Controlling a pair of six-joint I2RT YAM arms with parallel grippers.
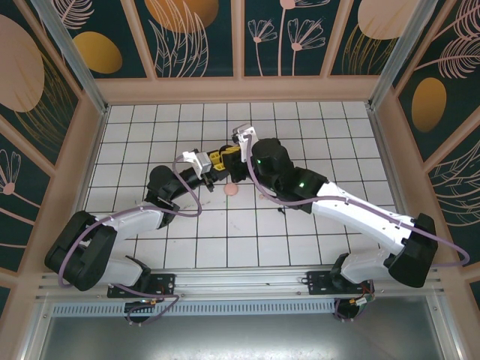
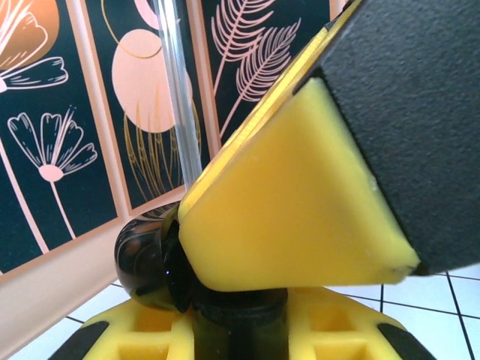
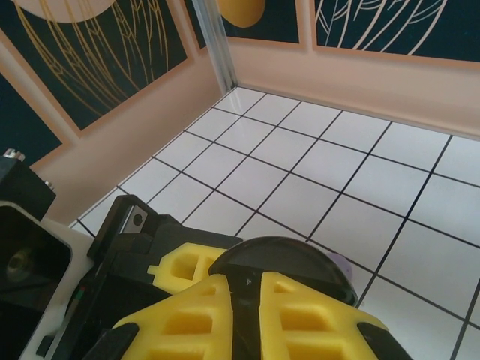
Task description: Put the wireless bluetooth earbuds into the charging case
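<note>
My left claw (image 2: 240, 324) clamps the glossy black case (image 2: 142, 259); my right claw (image 3: 244, 301) pinches its lid (image 3: 277, 259). Likely hard, light, slippery: grip across the rim.

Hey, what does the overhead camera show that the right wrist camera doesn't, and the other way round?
From above: the whole left arm and right arm, meeting mid-table, and a small pale pink round piece on the tiles beside where they meet. Right wrist: a close look at the right gripper, its yellow fingers closed on a dark round disc, with a lilac sliver behind it. Shared: the white tiled table and the floral wall panels.
</note>
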